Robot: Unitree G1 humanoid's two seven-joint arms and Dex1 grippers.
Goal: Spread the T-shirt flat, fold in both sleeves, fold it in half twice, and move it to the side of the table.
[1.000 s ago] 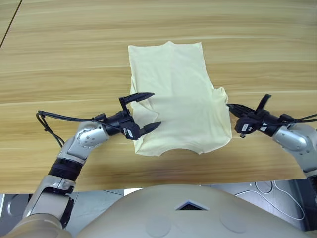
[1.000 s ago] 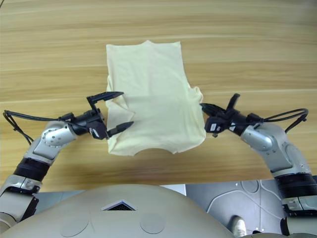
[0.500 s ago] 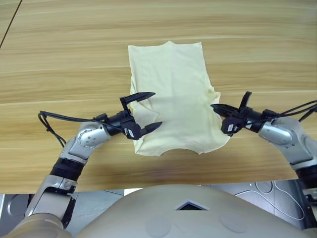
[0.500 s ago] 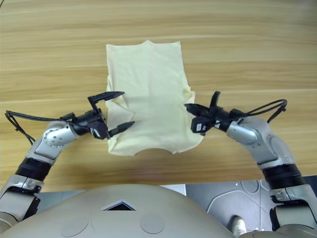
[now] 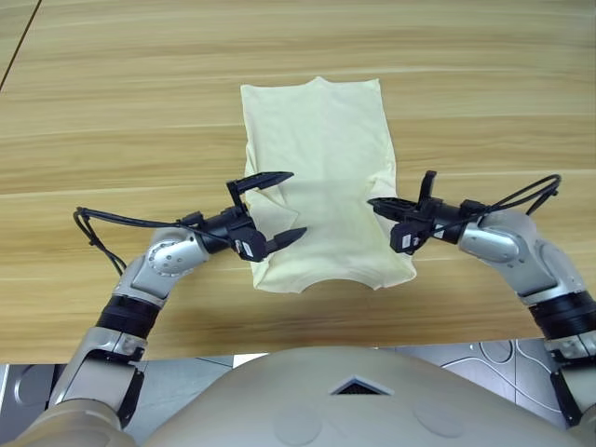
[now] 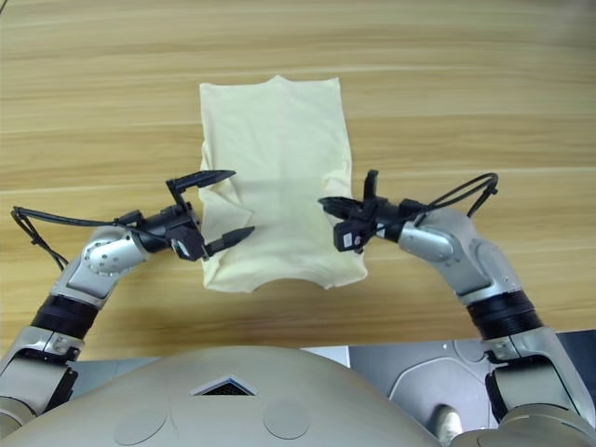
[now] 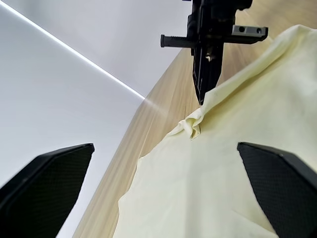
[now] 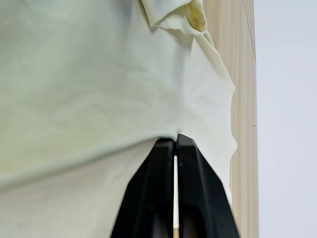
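Observation:
A pale yellow T-shirt [image 5: 321, 149] lies lengthwise on the wooden table [image 5: 121, 93], neckline toward me. Its left sleeve is folded in, leaving a straight left edge. My right gripper [image 5: 372, 202] is shut on the right sleeve's fabric [image 8: 163, 74] and holds it lifted over the shirt's right half. The wrist view shows the black fingers [image 8: 163, 198] pressed together with cloth draped over their tips. My left gripper [image 5: 298, 202] hovers open over the shirt's near left part, nothing between its fingers [image 7: 44, 183]. From there the right gripper [image 7: 203, 94] is seen pinching the fold.
Bare wood surrounds the shirt on all sides. The table's near edge [image 5: 186, 349] runs just behind my arms, with floor and a loose cable [image 5: 521, 368] below at the right. A black cable [image 5: 102, 223] loops off the left forearm.
My right gripper has moved left with the right sleeve, pulling it from the shirt's outer right side in over the body. The left gripper has stayed open in place.

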